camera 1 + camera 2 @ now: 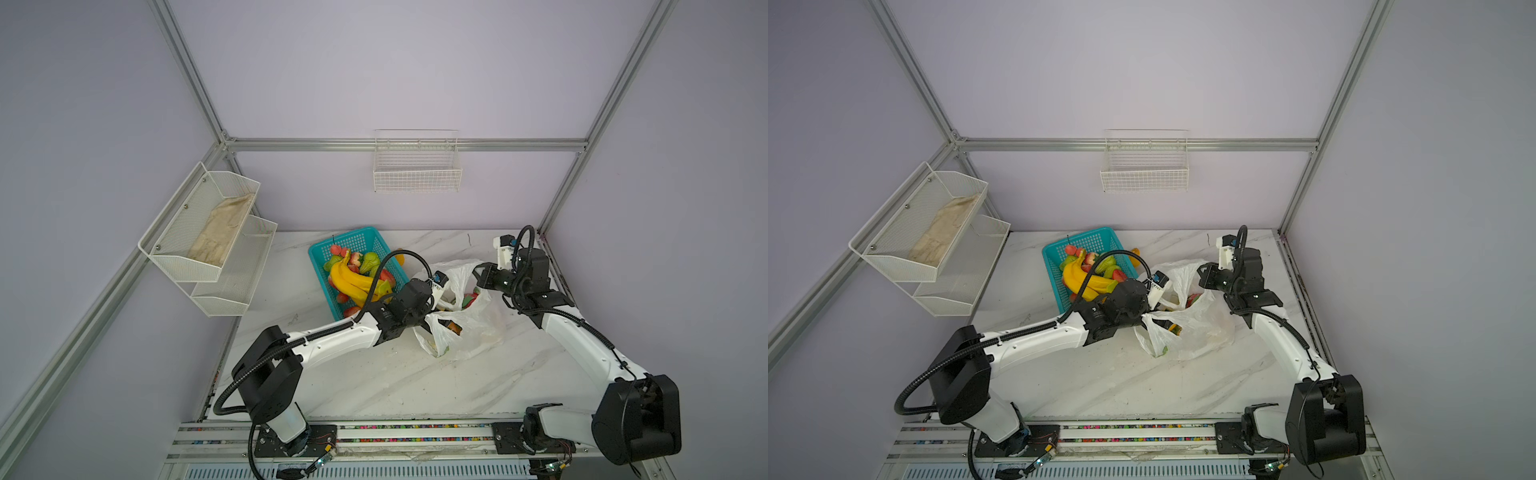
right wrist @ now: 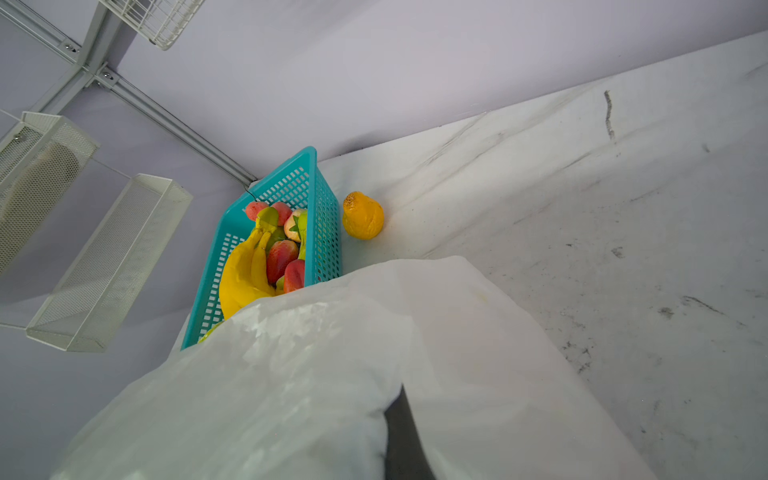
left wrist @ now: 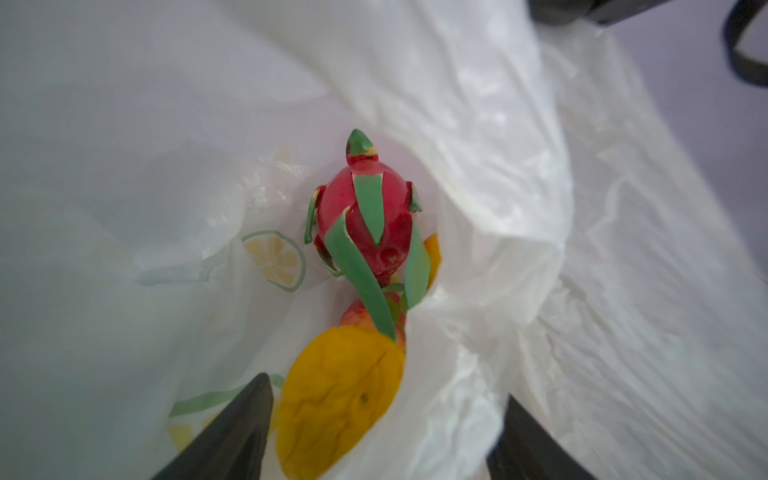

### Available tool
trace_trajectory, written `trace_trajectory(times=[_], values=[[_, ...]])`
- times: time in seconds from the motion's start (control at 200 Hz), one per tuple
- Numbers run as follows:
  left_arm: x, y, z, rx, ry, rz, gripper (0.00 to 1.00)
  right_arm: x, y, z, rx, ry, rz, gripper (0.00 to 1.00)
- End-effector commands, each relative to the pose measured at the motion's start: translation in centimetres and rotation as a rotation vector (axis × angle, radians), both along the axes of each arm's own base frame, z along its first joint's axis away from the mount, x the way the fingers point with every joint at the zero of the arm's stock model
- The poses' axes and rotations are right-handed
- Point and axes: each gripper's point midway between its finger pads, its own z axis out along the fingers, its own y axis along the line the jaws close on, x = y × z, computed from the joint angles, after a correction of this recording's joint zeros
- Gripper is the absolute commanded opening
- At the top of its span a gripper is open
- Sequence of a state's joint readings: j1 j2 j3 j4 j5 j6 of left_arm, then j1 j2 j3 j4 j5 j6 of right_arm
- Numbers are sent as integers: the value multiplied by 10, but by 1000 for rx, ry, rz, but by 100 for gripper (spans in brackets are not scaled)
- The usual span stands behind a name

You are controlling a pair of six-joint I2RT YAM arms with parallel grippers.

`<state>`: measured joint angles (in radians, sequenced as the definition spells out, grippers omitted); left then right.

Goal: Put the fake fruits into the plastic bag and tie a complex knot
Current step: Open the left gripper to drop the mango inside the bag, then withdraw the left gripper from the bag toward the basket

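Observation:
The plastic bag (image 1: 478,332) (image 1: 1204,332) lies on the marble table with its mouth held open. My left gripper (image 3: 385,386) is inside it, jaws open. An orange fruit (image 3: 336,399) lies loose between the fingers, close to one of them. Deeper in the bag lie a dragon fruit (image 3: 365,224) and a red fruit (image 3: 357,318). My right gripper (image 1: 478,270) (image 1: 1202,270) is shut on the bag's far rim (image 2: 291,395). More fake fruits, among them bananas (image 1: 353,282) (image 2: 245,274), fill the teal basket (image 1: 361,241). No knot is in view.
A loose orange fruit (image 2: 362,216) (image 1: 399,257) sits on the table beside the teal basket (image 2: 291,183). White mesh racks (image 1: 232,286) hang on the left wall, and the upper one holds a beige cloth (image 1: 220,232). A wire basket (image 1: 417,166) hangs on the back wall.

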<state>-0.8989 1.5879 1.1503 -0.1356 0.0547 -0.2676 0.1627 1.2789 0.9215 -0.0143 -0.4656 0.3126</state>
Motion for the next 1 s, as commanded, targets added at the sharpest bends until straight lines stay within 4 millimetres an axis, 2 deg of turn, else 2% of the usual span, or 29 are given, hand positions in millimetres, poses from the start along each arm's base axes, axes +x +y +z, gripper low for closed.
trace_trajectory(times=[0.0, 0.1, 0.11, 0.125, 0.28, 0.5, 0.58, 0.655, 0.78, 0.905, 0.995], values=[[-10, 16, 27, -51, -58, -4, 79, 1, -5, -9, -36, 7, -17, 0], [-16, 27, 29, -58, -54, 1, 82, 3, -3, -12, -38, 12, -10, 0], [-18, 30, 39, -77, -66, 3, 82, 3, -3, -12, -39, 12, -9, 0], [-19, 33, 43, -84, -70, 9, 82, 4, -3, -12, -39, 13, -9, 0], [-27, 61, 52, -100, -59, 27, 82, 6, -6, -16, -55, 18, -23, 0], [-7, 123, 47, -157, 27, 256, 80, 9, -4, -20, -56, 18, -10, 0], [-6, 122, 44, -178, 65, 257, 81, 11, -2, -19, -50, 18, -1, 0], [-6, 111, 39, -174, 90, 212, 82, 12, -1, -19, -48, 21, 2, 0], [-6, 97, 17, -135, 180, 169, 82, 14, 0, -17, -47, 20, 5, 0], [-4, 94, -5, -94, 234, 182, 76, 14, 0, -11, -47, 4, 3, 0], [-4, 92, -14, -73, 246, 189, 67, 15, -1, -5, -44, -9, -2, 0]])
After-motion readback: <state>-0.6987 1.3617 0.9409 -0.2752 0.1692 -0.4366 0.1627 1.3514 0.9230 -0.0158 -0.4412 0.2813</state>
